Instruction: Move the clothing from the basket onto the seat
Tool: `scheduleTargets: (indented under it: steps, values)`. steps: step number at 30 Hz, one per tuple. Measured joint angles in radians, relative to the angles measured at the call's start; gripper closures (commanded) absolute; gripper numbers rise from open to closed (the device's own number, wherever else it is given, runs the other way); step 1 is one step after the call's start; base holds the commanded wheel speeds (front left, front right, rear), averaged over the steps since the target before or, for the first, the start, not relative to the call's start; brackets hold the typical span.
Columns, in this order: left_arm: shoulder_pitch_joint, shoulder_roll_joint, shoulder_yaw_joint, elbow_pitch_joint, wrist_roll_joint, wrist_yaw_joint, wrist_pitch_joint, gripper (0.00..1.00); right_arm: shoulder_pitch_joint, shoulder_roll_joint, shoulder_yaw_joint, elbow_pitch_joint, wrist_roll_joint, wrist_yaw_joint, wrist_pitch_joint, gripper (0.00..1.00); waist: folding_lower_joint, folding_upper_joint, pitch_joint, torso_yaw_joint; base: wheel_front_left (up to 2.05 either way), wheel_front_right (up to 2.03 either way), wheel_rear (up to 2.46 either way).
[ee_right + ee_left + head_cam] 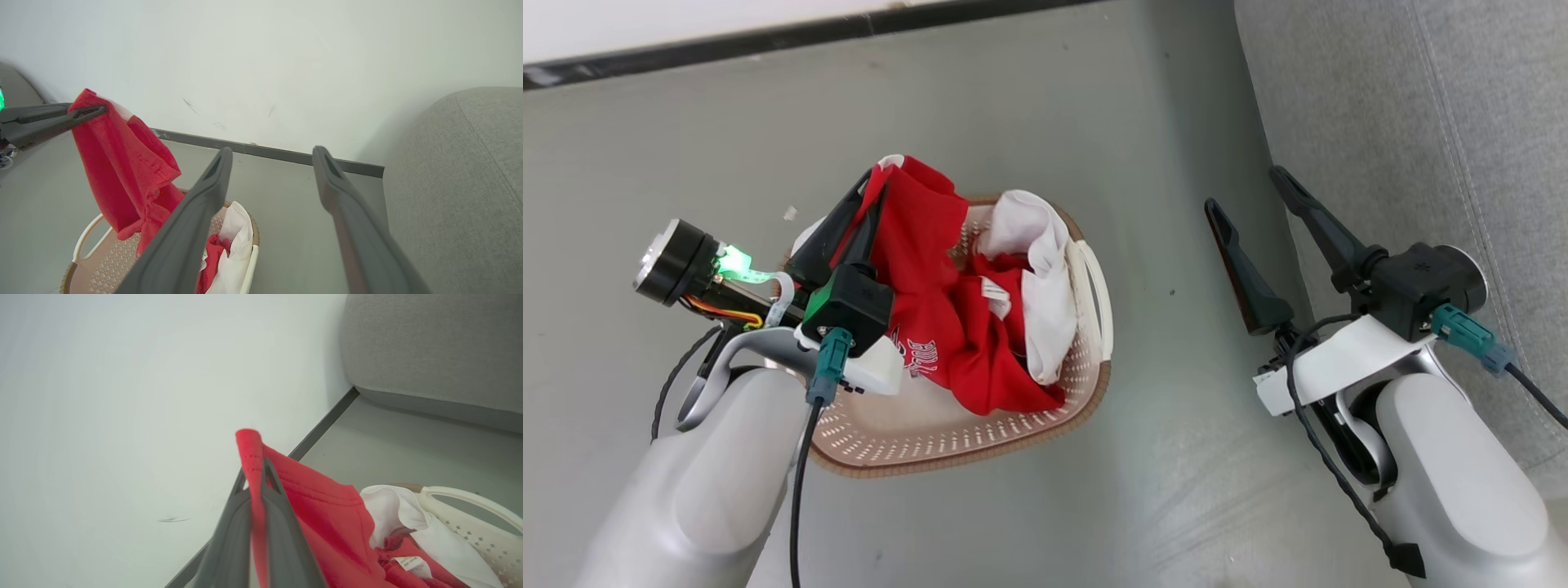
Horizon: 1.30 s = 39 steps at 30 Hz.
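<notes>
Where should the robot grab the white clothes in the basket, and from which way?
I'd pinch the puffed-up fold of the white garment, its highest part, at the far rim of the basket. Come down from above, from the side of the right tool: it is open, the white cloth drapes along that edge, and the red garment in the shut left tool covers the other side.

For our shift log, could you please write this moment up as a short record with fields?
left gripper: shut on the red garment, holding its top edge above the basket
red garment: lower end hangs into the basket
right gripper: open, holding nothing, between basket and seat
basket: on the grey floor, left of the seat
also in basket: white garment
stage: garment not yet carried to the seat
</notes>
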Motion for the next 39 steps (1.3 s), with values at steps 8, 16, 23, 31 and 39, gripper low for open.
scheduleTargets:
  steps: [8,16,23,31,39]
  values:
    - [0.001,0.015,-0.008,-0.086,-0.019,-0.036,-0.003,1.0,0.001,-0.052,0.039,0.029,0.0,0.0,0.0,0.0,0.0,0.0,-0.088,0.041,0.0,0.0,0.0]
    - [0.031,0.025,-0.024,-0.12,-0.063,-0.103,0.015,1.0,0.026,-0.09,0.108,0.063,0.003,0.0,0.0,0.0,0.0,0.0,-0.183,0.068,0.0,0.0,0.0]
    - [0.037,0.027,-0.023,-0.155,-0.105,-0.14,0.046,1.0,0.043,-0.146,0.216,0.098,0.011,0.0,0.0,0.0,0.0,0.0,-0.266,0.085,0.0,0.0,0.0]
    - [0.037,0.03,-0.026,-0.197,-0.116,-0.169,0.072,1.0,0.04,-0.177,0.29,0.12,0.041,0.0,0.0,0.0,0.0,0.0,-0.354,0.103,0.0,0.0,0.0]
    - [0.036,0.029,-0.047,-0.235,-0.124,-0.193,0.102,1.0,0.017,-0.213,0.376,0.141,0.077,0.0,0.009,0.0,-0.0001,0.0,-0.43,0.122,0.0,0.0,0.0]
